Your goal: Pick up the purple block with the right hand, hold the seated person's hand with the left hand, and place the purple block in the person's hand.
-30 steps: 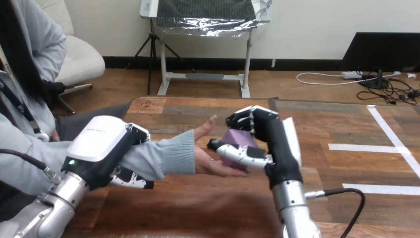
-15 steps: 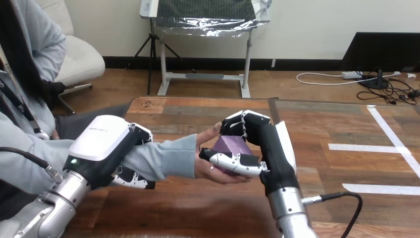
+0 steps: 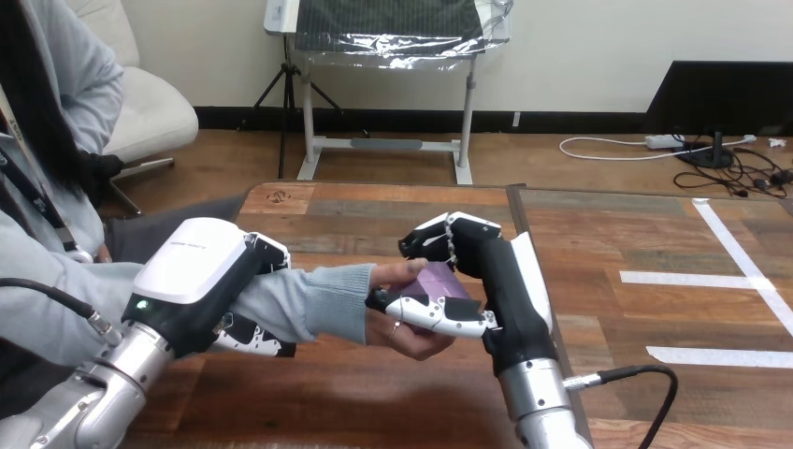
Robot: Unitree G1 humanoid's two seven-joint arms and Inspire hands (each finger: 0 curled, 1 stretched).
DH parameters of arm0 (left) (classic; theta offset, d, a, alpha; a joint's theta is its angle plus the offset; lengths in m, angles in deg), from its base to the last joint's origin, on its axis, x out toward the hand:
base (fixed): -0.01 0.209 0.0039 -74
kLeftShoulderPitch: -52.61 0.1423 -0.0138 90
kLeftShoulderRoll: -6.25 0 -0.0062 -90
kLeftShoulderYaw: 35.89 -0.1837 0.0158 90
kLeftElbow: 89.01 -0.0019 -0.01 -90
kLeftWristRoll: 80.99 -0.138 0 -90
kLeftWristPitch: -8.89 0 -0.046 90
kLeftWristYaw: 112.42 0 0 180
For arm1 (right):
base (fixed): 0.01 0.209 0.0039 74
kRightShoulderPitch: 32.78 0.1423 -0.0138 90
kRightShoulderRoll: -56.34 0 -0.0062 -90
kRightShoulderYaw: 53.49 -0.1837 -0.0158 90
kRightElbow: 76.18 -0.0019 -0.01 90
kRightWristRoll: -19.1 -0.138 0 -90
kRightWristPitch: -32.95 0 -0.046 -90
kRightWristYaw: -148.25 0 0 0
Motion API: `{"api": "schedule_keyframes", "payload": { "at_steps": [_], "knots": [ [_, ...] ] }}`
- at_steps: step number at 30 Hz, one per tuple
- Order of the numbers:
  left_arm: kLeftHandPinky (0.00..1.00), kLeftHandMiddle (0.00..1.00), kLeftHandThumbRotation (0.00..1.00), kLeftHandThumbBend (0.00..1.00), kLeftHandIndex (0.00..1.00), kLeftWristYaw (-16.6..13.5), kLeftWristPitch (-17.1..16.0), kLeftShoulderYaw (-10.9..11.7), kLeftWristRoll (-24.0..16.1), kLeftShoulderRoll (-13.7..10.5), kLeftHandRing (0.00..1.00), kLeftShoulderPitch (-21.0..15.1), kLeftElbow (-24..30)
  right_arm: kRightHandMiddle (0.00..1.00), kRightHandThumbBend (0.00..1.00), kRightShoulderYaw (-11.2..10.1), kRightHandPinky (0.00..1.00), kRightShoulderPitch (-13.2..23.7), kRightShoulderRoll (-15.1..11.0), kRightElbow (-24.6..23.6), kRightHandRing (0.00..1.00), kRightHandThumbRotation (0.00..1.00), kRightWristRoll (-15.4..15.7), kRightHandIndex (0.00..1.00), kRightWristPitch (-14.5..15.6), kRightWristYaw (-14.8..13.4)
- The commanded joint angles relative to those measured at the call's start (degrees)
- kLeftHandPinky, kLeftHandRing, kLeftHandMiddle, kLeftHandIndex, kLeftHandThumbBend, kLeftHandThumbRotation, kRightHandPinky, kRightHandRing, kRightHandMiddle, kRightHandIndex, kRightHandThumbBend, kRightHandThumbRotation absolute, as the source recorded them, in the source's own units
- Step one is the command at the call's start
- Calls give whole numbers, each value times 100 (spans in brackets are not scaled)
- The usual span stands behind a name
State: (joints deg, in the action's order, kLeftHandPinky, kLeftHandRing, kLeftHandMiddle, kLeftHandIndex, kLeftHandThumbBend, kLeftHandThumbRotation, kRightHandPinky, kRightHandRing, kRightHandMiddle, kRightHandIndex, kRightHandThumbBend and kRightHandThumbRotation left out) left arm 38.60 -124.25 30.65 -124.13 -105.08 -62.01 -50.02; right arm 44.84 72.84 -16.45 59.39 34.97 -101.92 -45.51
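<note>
In the head view the purple block [image 3: 439, 278] sits between the thumb and curled fingers of my right hand [image 3: 500, 281], which is shut on it. The block is right over the person's hand [image 3: 407, 332], which lies palm up above the table; its fingers bend up around the block's near side. I cannot tell whether the block rests on the palm. My left hand [image 3: 201, 276] lies over the person's grey-sleeved forearm [image 3: 309, 299], its fingers [image 3: 252, 339] curled under the sleeve.
The wooden table [image 3: 374, 393] meets a second tabletop at a seam [image 3: 524, 234] just right of my right hand. White tape lines [image 3: 692, 278] mark the right tabletop. A black cable [image 3: 645, 374] loops off my right wrist.
My right hand has carried the purple block left and a little lower, from beside the person's fingertips to over their palm. The person's fingers have curled up. My left hand has stayed put.
</note>
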Motion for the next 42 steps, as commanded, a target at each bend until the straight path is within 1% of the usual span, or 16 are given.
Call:
{"api": "schedule_keyframes", "payload": {
  "at_steps": [1,11,14,20,26,32,35,42],
  "knots": [
    [23,29,0,88,29,-113,-127,258,228,140,24,-376,372,39,86,69,27,159,173,-450,31,0,21,45,87,6],
    [23,29,0,88,29,-91,-143,248,233,180,25,-377,343,39,87,124,27,103,236,-662,31,0,66,45,286,15],
    [23,29,0,88,29,-125,-147,243,217,186,25,-372,336,39,87,133,27,105,245,-704,31,0,63,45,344,25],
    [24,30,1,88,30,-165,-139,239,193,185,26,-356,332,39,87,147,27,138,225,-708,31,0,61,45,373,31],
    [24,30,0,88,30,-150,-172,251,220,186,26,-339,331,39,86,147,27,149,203,-738,31,0,71,45,465,27],
    [24,30,0,89,30,-194,-211,259,216,185,26,-327,306,39,86,156,27,147,187,-782,31,0,89,45,554,26],
    [24,30,1,89,30,-204,-173,252,184,173,26,-316,321,39,85,155,27,159,179,-766,31,0,82,45,560,30],
    [24,29,1,89,29,-240,-207,254,184,168,26,-308,287,39,85,157,27,198,144,-704,31,0,118,46,542,3]
  ]
}}
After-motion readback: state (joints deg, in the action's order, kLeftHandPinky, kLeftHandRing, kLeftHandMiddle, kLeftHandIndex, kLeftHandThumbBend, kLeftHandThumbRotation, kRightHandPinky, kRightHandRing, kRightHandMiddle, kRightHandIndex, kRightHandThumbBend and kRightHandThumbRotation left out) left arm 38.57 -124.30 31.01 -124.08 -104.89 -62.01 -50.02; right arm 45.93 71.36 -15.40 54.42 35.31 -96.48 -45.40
